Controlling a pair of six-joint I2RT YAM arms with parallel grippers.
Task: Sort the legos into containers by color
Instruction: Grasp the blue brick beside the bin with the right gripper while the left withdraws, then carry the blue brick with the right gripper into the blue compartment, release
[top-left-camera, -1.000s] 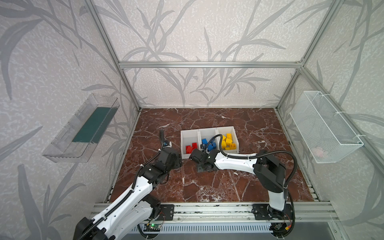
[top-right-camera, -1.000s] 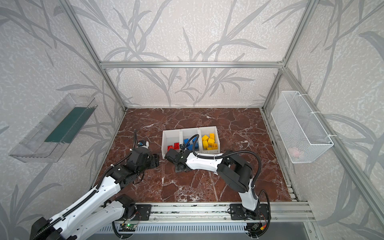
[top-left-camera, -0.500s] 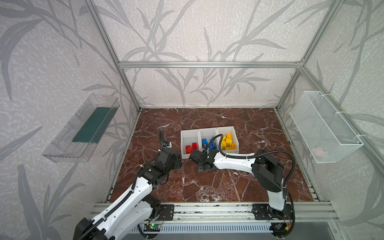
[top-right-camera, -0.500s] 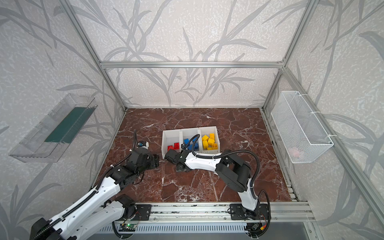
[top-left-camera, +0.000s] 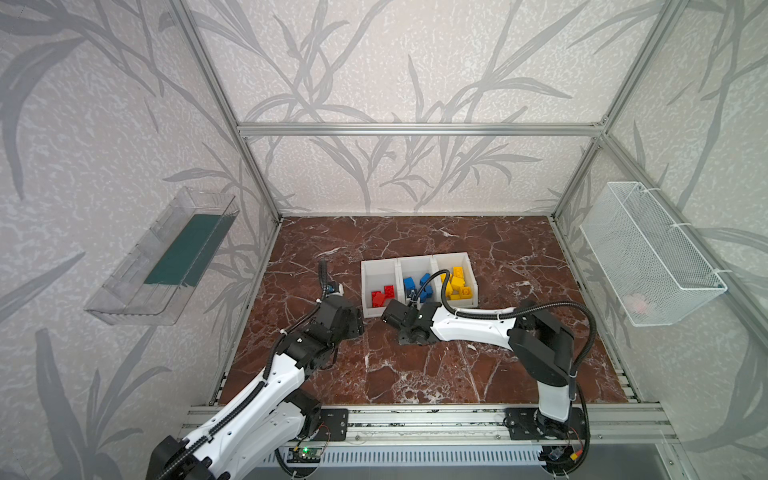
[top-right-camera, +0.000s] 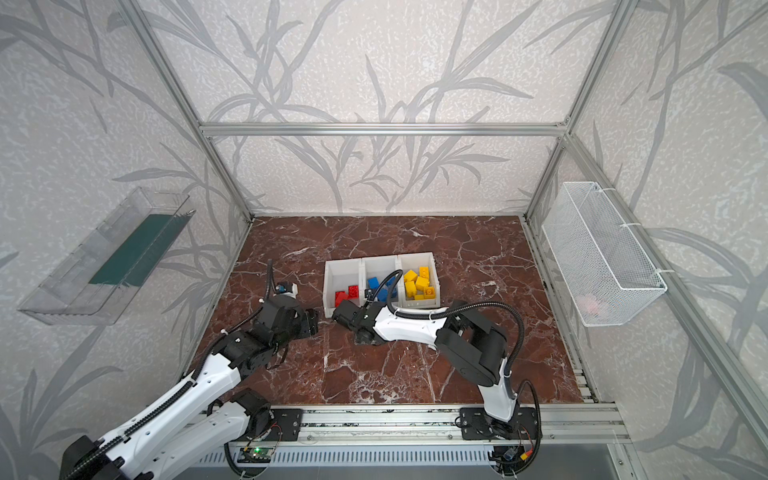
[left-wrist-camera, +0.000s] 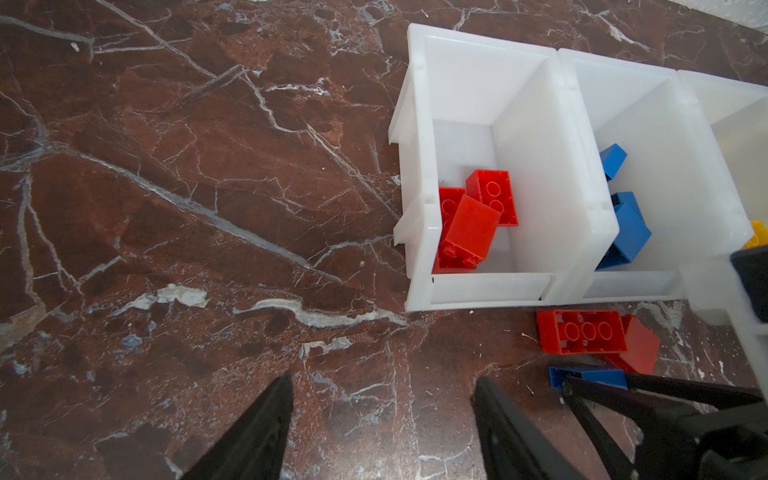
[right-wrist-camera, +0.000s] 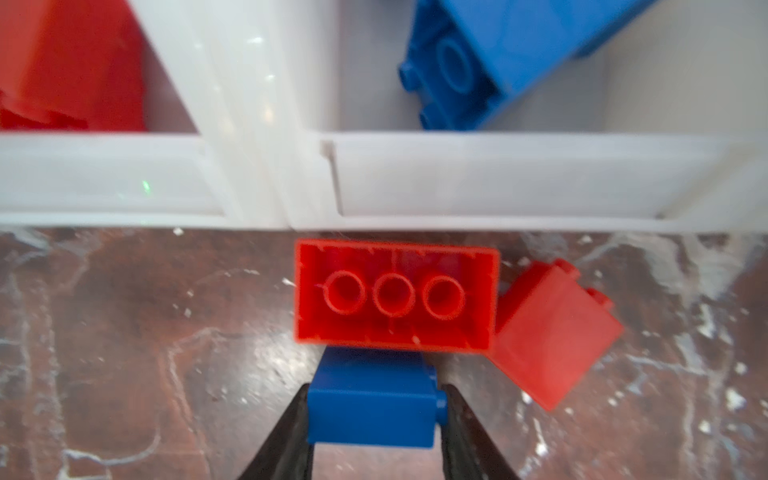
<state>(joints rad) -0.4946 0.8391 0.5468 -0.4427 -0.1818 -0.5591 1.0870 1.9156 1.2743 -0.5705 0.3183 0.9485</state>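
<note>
Three joined white containers (top-left-camera: 417, 259) (top-right-camera: 380, 257) hold sorted legos: red (top-left-camera: 383, 296) in the left one, blue (top-left-camera: 415, 286) in the middle, yellow (top-left-camera: 457, 282) in the right. On the floor before the front wall (right-wrist-camera: 374, 178) lie an upside-down red lego (right-wrist-camera: 395, 297) (left-wrist-camera: 582, 332), a second red lego (right-wrist-camera: 552, 336) and a blue lego (right-wrist-camera: 372, 405) (left-wrist-camera: 590, 376). My right gripper (right-wrist-camera: 376, 395) (top-left-camera: 399, 318) is shut on the blue lego, a finger against each side. My left gripper (left-wrist-camera: 384, 380) (top-left-camera: 353, 322) stands open over bare floor left of the bins.
A clear tray (top-left-camera: 166, 257) hangs on the left wall and a white wire basket (top-left-camera: 648, 257) on the right wall. An aluminium rail (top-left-camera: 415, 419) runs along the front edge. The two grippers are close together in front of the bins.
The right gripper's jaws have closed in on the blue lego. The left arm has not moved.
</note>
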